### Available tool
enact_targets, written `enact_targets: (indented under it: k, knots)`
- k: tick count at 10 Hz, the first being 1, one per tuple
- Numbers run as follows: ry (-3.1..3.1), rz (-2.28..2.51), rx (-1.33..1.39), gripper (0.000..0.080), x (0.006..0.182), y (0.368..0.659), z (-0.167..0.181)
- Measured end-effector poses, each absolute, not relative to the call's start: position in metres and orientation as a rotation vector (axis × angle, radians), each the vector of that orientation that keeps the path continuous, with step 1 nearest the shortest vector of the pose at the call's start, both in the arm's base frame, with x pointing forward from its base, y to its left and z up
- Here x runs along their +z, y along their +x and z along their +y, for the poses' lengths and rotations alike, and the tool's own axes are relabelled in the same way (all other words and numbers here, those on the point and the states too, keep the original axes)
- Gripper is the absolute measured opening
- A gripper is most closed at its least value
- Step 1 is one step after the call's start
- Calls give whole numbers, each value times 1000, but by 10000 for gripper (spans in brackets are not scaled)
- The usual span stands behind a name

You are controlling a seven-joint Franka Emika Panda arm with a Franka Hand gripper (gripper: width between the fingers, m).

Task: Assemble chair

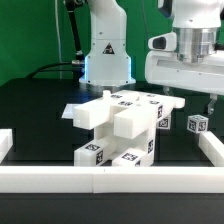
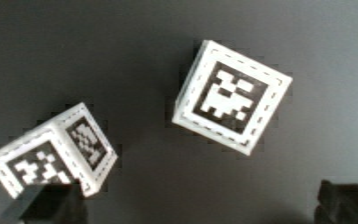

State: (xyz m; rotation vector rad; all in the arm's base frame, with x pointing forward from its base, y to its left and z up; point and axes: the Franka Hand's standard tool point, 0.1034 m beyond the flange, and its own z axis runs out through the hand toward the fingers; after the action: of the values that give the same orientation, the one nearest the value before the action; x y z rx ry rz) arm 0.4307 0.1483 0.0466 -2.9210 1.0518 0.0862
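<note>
Black tabletop (image 1: 40,110) fenced by low white rails (image 1: 100,180) fills the exterior view, with a green backdrop on that view's left and the robot's white base (image 1: 106,55) standing at the back. Most of the chair parts (image 1: 115,125), chunky white blocks and a slab carrying small black-and-white tags, stand joined together near the middle of the table, just behind the front rail. One small tagged block (image 1: 195,124) sits apart from the joined parts, toward the exterior view's right. Above that side hangs the gripper (image 1: 196,100), clear of the table and of every part. From the wrist view, the gripper (image 2: 194,205) has its dark fingertips (image 2: 43,205) spread wide with nothing between them, only bare dark surface. Beyond them lie two tagged white pieces, a cube-like piece (image 2: 60,150) showing two tag faces and a flat-faced piece (image 2: 229,95), near each other but not touching.
</note>
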Motion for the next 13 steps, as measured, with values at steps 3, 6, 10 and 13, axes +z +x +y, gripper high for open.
enact_targets:
  k: [3, 6, 10, 13]
  knots:
    - [-2972, 888, 78, 648, 47, 432, 146]
    - [-3043, 584, 72, 648, 47, 432, 145]
    - [-3068, 446, 67, 648, 41, 429, 149]
    - [-3077, 349, 63, 648, 37, 427, 162]
